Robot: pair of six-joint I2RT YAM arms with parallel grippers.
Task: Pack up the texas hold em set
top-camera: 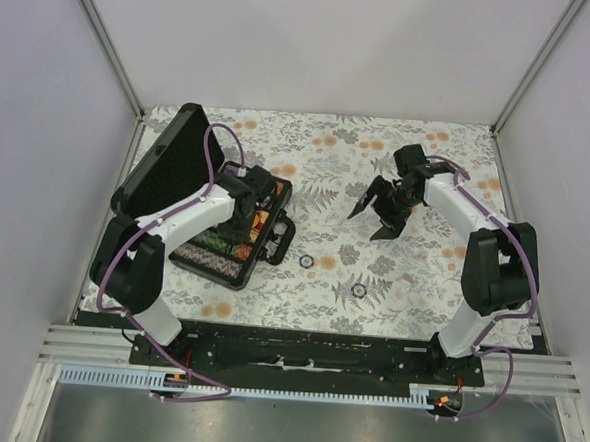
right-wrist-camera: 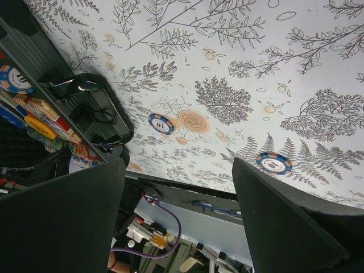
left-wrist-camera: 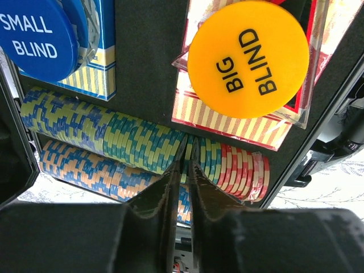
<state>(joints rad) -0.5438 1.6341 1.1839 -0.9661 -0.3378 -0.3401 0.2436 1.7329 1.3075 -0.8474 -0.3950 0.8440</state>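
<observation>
The black briefcase [top-camera: 168,163] of the texas hold em set lies open at the left, lid propped up. My left gripper [top-camera: 248,206] hovers inside it. In the left wrist view its fingertips [left-wrist-camera: 187,142] touch the green-and-yellow chip row [left-wrist-camera: 131,139], with only a thin slit between them and nothing plainly held. A yellow BIG BLIND button [left-wrist-camera: 248,60] rests on the reddish card deck [left-wrist-camera: 227,122]. A blue SMALL BLIND button [left-wrist-camera: 37,37] lies on a blue deck [left-wrist-camera: 96,74]. My right gripper [top-camera: 386,202] hangs open above the cloth. Two loose chips [top-camera: 307,261] [top-camera: 359,289] lie to the right of the case.
The right wrist view shows both loose blue-and-orange chips [right-wrist-camera: 161,123] [right-wrist-camera: 273,163] on the floral cloth [right-wrist-camera: 239,62] and the case handle [right-wrist-camera: 94,111] at the left. White walls enclose the table on three sides. The arm bases stand along the near edge.
</observation>
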